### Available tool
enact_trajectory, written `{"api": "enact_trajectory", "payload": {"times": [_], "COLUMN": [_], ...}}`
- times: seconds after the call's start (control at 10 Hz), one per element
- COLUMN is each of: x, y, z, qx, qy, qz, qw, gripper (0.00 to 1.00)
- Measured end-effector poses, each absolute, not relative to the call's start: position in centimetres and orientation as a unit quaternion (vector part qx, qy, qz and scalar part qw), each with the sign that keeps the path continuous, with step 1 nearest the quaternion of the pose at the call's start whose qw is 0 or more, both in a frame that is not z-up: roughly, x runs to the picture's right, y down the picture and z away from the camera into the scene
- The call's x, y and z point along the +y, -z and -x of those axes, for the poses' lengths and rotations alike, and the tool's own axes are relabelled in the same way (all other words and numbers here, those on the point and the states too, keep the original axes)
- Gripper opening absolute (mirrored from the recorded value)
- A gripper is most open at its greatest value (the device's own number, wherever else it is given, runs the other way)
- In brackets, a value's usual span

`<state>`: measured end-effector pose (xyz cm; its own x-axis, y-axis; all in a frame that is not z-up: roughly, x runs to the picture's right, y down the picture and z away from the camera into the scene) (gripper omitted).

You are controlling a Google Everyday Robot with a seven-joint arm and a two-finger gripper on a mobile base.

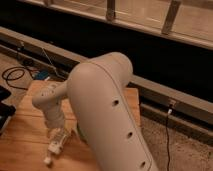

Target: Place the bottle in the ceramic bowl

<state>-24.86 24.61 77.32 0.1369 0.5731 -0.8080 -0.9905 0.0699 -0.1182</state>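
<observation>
Dim room, dark wall with a long ledge at the back, cables [14, 75] coiled on the floor to the left, and a wooden worktop [22, 145] down in the lower left corner. Most of the view is eaten by the robot's big white arm [107, 110].

The pincer [58, 136] hangs low over the worktop, open around the bottle's upper end, not yet gripping it. The bottle lies slantwise on the wood, with one end pointing down and to the left. The ceramic bowl [75, 131] is just beside the pincer on the right, but only a dark green sliver peeks out from behind the arm, so the rim and inside are mostly hidden.

My take on the step in hand: it's lining up to grasp the bottle. Once it's gripped, lift first so the low end clears the rim, then move right until the bottle's middle sits over the bowl's middle. A long slim bottle may not lie flat in a round bowl, so I'd lower it at a slant and let the low end find the inside wall before letting go. Dropping it from high up would likely make light plastic bounce out of a hard bowl. A grip near the upper end would be off-centre too, so expect a bit of swing and go slow.
</observation>
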Motion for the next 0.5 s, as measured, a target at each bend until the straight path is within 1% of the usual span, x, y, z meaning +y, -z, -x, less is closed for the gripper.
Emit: {"api": "enact_trajectory", "payload": {"times": [0.2, 0.3, 0.5], "x": [25.37, 25.68, 25.71], "y": [-78.62, -78.81, -78.87], "z": [25.0, 25.11, 25.02], "qx": [0.305, 0.306, 0.301], "qy": [-0.581, -0.577, -0.573], "qz": [0.36, 0.363, 0.368], "qw": [0.663, 0.664, 0.667], "gripper": [0.64, 0.6, 0.41]}}
